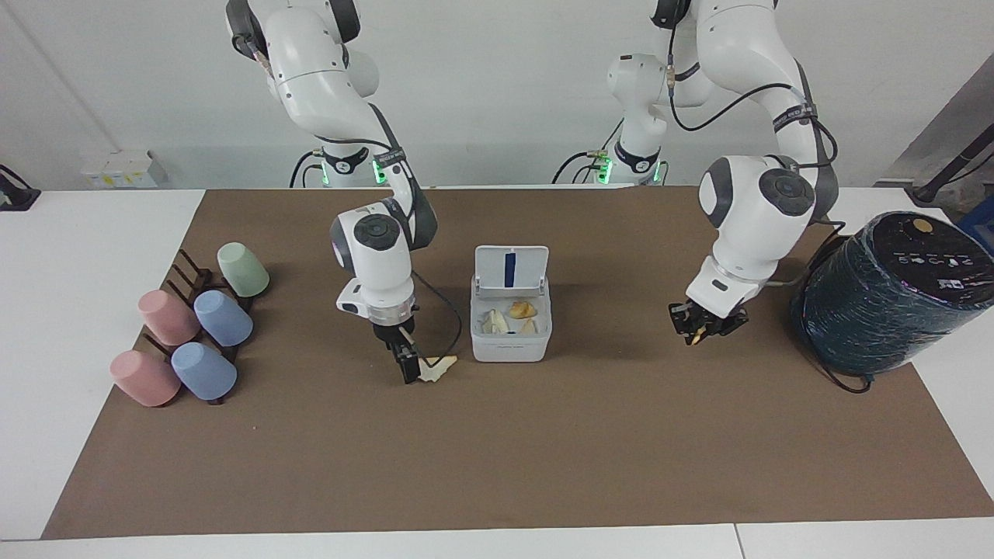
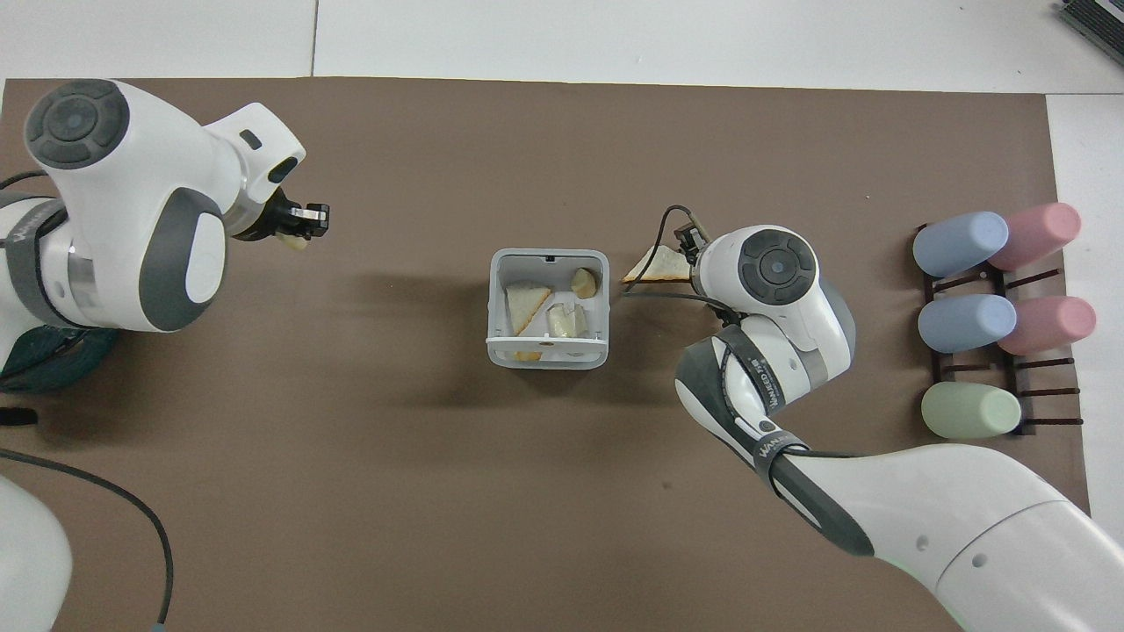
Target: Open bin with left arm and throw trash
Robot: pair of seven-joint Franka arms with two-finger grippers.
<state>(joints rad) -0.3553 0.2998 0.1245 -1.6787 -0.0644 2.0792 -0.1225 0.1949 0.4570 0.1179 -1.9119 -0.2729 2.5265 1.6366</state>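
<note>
Half the tan scrap (image 1: 436, 368) hides under the right gripper (image 1: 408, 371).

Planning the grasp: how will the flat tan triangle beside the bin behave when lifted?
The tan triangle lies flat and thin on the mat, so probably light and hard to get under. Its browned crust suggests it is bread, soft and easily squashed.

Left gripper (image 1: 703, 330) pinched shut, up off the table toward its own end; right gripper (image 1: 409, 369) points straight down, low beside the bin (image 1: 510, 326).
</note>
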